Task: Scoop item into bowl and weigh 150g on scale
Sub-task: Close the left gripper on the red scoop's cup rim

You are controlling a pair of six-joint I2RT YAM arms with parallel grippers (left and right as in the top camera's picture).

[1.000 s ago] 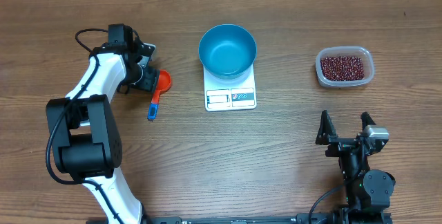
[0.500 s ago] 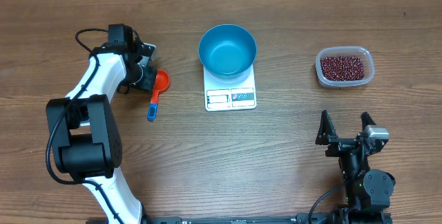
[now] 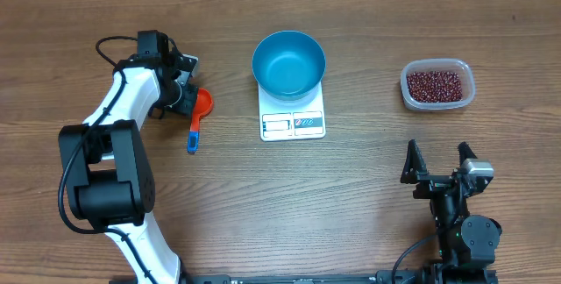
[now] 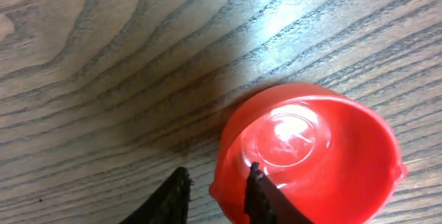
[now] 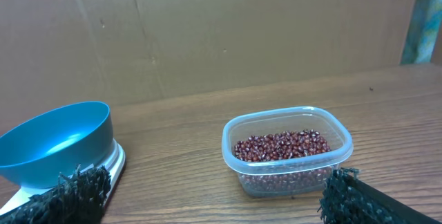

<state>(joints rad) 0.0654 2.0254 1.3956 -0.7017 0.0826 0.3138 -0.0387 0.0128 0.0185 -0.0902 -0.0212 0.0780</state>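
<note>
Left fingers (image 4: 266,200) straddle scoop (image 4: 331,169) rim, scale (image 3: 293,124) nearby.

beans (image 3: 436,83): red-brown, piled in clear tub (image 3: 438,107) | bowl (image 3: 288,63): blue, empty, upright | scale (image 3: 293,123): white, flat, under bowl

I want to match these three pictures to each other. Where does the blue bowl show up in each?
Overhead: the blue bowl sits top centre, on the white scale.
Left wrist: not in it; only the red scoop on wood.
Right wrist: lower left, on the scale.
Shared landmark: the clear tub of beans, to the bowl's right in overhead and right wrist.
</note>
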